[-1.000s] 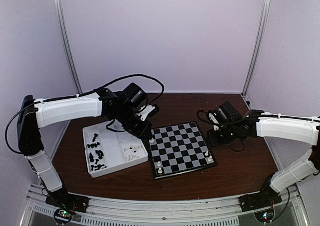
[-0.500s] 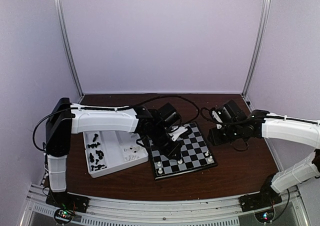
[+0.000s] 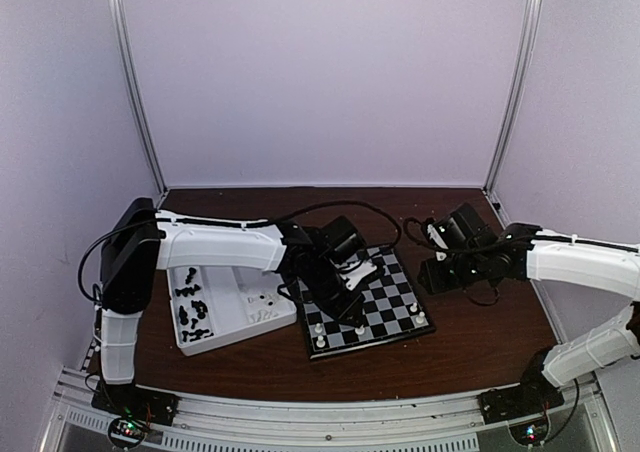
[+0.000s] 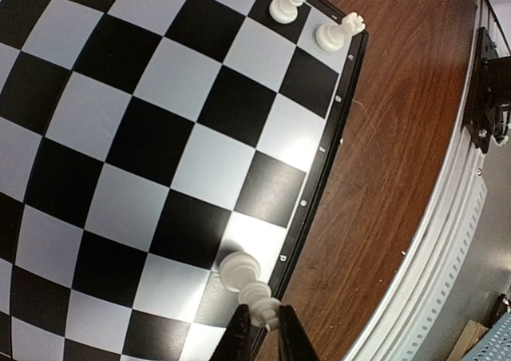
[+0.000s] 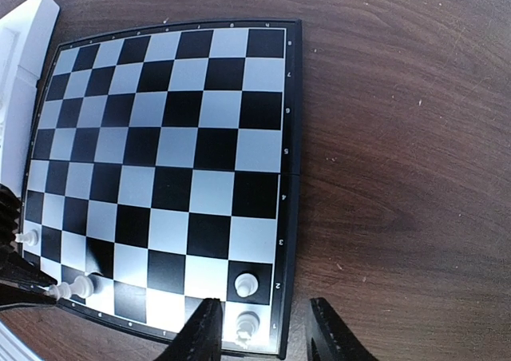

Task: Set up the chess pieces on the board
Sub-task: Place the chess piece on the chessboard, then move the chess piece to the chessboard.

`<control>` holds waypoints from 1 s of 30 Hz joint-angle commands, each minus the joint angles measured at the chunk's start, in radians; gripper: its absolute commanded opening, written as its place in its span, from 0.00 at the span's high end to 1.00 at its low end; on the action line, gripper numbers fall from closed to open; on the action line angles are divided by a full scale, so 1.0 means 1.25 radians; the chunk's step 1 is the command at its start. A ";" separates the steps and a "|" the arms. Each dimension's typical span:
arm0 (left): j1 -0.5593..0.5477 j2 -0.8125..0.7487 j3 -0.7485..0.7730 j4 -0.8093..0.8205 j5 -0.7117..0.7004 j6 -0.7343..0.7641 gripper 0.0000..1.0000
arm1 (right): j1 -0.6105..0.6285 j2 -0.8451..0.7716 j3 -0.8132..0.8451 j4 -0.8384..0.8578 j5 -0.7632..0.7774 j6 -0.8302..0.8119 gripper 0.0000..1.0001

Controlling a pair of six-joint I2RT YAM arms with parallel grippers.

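The left gripper (image 4: pixel 263 319) was clenched on a cream-white piece (image 4: pixel 260 299) at 6 o'clock in the left wrist view, over the edge row of the board (image 4: pixel 172 77). Whether its base already touched the square, I cannot tell. No second white piece (image 4: pixel 239 269) stood just beside it. The step in hand was, I judge, to set this piece on its square. To do it well, the gripper needed to bring the base flat, loosen only a little, and rise straight. A sideways move could tip the piece or push it onto the counter (image 4: pixel 399 137). The right gripper (image 5: pixel 265 305) hung released at the board's 3 o'clock side, grasping nothing.
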 commanded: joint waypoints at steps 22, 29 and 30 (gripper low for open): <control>0.091 -0.207 -0.130 0.070 -0.100 -0.044 0.59 | 0.073 -0.013 -0.031 0.124 -0.210 -0.052 0.52; 0.186 -0.301 -0.204 0.029 -0.210 -0.016 0.59 | 0.169 0.110 0.057 0.077 -0.181 -0.082 0.49; 0.199 -0.312 -0.214 0.027 -0.218 -0.017 0.59 | 0.185 0.132 0.074 0.073 -0.169 -0.085 0.49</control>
